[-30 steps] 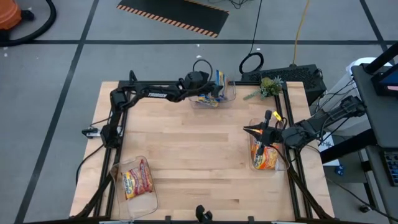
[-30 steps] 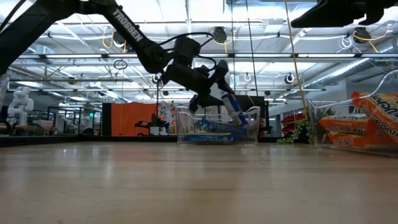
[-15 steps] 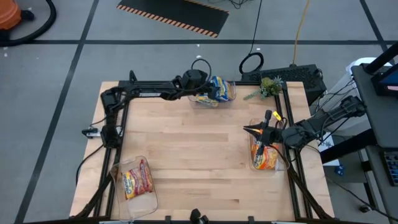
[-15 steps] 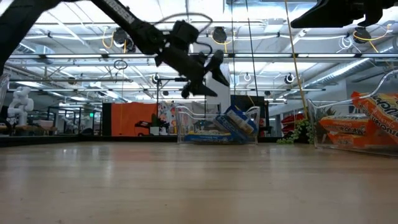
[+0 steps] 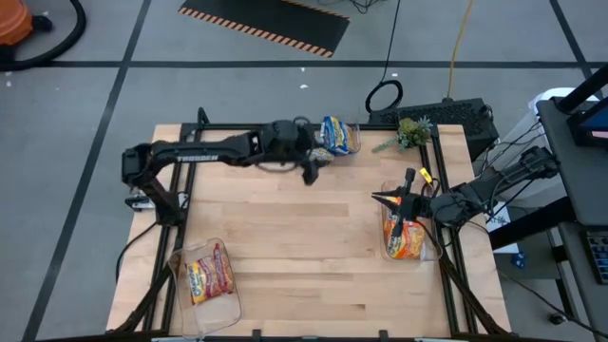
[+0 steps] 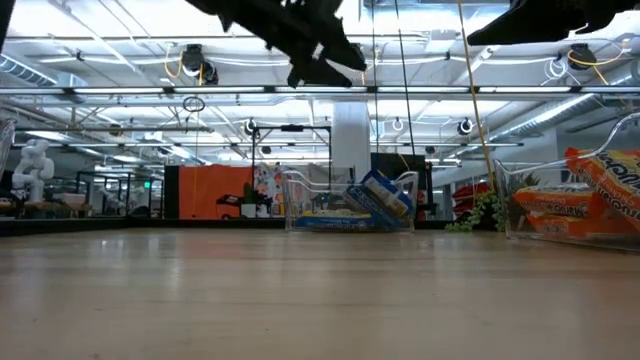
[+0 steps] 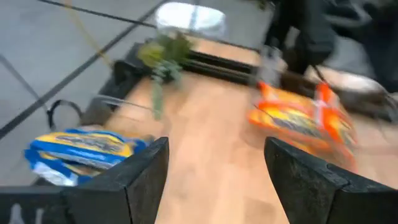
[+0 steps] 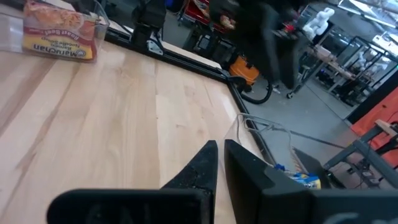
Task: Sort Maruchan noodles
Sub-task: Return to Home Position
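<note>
My left gripper hangs open and high over the table, just near of the far clear bin; in the low view it is well above that bin. The bin holds blue-and-yellow noodle packets; one leans tilted on the others and the bin wall. My right gripper is shut and waits above the right bin with orange packets. Red packets lie in the near-left bin. The left wrist view shows the blue packets and orange packets past empty fingers.
A green plant sprig lies at the far right corner, beside a dark box. Black frame rails run along the table's left and right sides. Bare wood spreads across the table's middle and near part.
My left gripper let go of a blue-and-yellow packet in the far bin, opened, rose well above the bin and drew back toward the table's near edge. The packet dropped and now leans tilted in the bin. My right arm kept still.
</note>
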Controlling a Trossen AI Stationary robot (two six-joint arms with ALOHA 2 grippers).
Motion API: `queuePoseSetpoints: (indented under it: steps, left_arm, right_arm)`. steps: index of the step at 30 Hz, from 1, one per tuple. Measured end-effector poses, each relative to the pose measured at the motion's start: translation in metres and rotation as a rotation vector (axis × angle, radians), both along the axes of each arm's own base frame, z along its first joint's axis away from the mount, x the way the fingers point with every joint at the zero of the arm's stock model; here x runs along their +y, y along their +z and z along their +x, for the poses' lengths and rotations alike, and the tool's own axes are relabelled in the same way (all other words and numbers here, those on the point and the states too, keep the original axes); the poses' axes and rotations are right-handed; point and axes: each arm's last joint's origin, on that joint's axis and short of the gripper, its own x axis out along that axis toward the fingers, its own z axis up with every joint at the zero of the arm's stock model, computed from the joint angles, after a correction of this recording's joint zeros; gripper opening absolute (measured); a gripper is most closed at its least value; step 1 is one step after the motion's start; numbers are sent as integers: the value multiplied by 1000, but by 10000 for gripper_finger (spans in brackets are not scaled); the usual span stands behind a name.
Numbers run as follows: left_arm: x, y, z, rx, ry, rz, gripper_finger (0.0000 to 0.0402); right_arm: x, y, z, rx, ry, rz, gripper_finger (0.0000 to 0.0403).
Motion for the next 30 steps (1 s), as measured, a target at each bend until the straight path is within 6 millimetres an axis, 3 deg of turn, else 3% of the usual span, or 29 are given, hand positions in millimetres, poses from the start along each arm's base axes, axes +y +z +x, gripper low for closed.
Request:
queuePoseSetpoints:
  steps: [5,11,17,26,30]
  left_arm:
    - [-41,-1,-9,-83,-126,84,228]
    - [-47,11,-41,-192,-114,144,155]
    - [-68,-13,-74,-167,-194,168,87]
    - [-83,-31,-132,-251,-230,221,76]
    - [-86,-46,-158,-257,-221,174,76]
  right_arm:
    - [-2,1,1,-17,-20,23,22]
    - [-1,0,4,-3,139,149,16]
    - [0,-1,5,23,273,199,2]
    - [-11,2,5,6,267,172,1]
    - [-15,-7,3,-9,264,185,1]
